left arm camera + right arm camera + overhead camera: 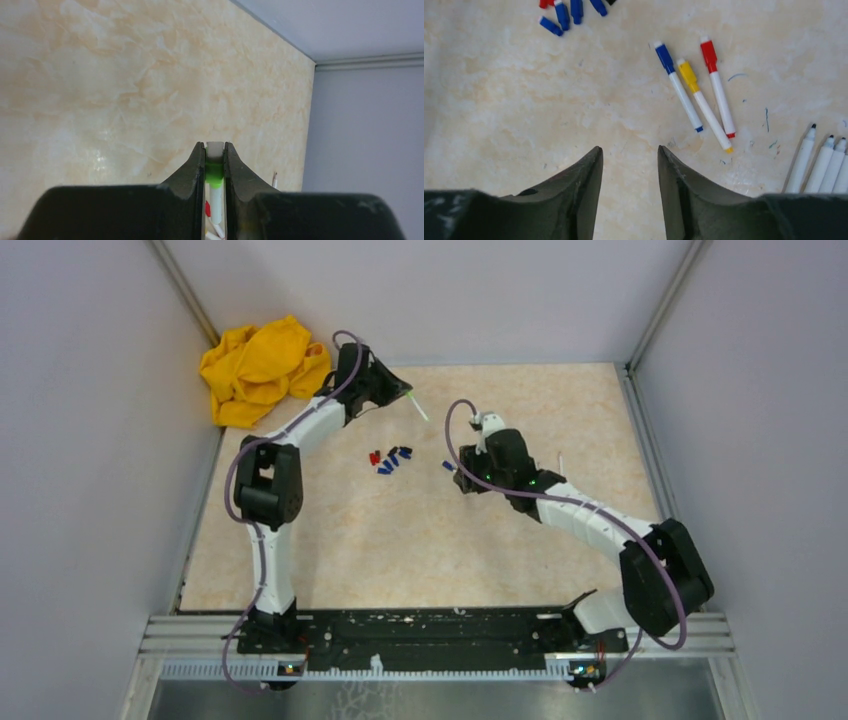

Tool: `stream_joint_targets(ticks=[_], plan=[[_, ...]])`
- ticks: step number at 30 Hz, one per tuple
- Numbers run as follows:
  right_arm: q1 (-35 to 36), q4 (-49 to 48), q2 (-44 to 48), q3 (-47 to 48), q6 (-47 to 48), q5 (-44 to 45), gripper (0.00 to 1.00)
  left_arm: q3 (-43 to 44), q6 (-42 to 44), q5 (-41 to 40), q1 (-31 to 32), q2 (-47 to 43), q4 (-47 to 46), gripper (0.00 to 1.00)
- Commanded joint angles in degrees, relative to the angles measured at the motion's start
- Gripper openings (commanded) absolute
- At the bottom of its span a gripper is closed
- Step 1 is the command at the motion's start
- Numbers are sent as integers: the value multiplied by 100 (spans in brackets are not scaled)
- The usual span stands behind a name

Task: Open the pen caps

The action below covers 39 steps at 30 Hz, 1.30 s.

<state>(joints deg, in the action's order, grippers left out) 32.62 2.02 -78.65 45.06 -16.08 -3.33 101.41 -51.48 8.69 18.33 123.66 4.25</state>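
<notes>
My left gripper [400,388] is up at the back left, shut on a white pen with a green cap [215,172]; the jaws pinch the green part and the white barrel [216,202] sticks out beyond the fingertips. Loose pen caps [390,458], four blue, two red and some black, lie in a small heap mid-table, also seen as blue caps [561,15] in the right wrist view. My right gripper [629,148] hovers open over bare table, nothing between its fingers. Three capped pens lie ahead of it: blue cap [664,57], yellow cap [687,74], red cap [709,55].
A crumpled yellow cloth [262,370] sits in the back left corner. Several uncapped white pens [819,160] lie side by side at the right of the right wrist view. Grey walls [100,440] close the table on three sides.
</notes>
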Motion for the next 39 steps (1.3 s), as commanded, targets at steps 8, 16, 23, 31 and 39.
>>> stream_joint_targets(ticks=[8, 16, 23, 31, 39], plan=[[-27, 15, -365, 1480, 294, -39, 62, -1100, 327, 1014, 350, -1090, -359, 0], [-88, -158, -783, 1864, 367, -286, 66, -1110, 439, 1484, 695, -1226, -200, 0], [-185, -158, -1038, 2144, 368, -388, 66, -1268, 499, 1607, 866, -1405, -114, 0], [-271, -335, -1387, 2326, 350, -514, 64, -1474, 486, 1704, 1006, -1652, -120, 0], [-348, -623, -1568, 2284, 264, -624, 49, -1630, 496, 1711, 1059, -1831, -137, 0]])
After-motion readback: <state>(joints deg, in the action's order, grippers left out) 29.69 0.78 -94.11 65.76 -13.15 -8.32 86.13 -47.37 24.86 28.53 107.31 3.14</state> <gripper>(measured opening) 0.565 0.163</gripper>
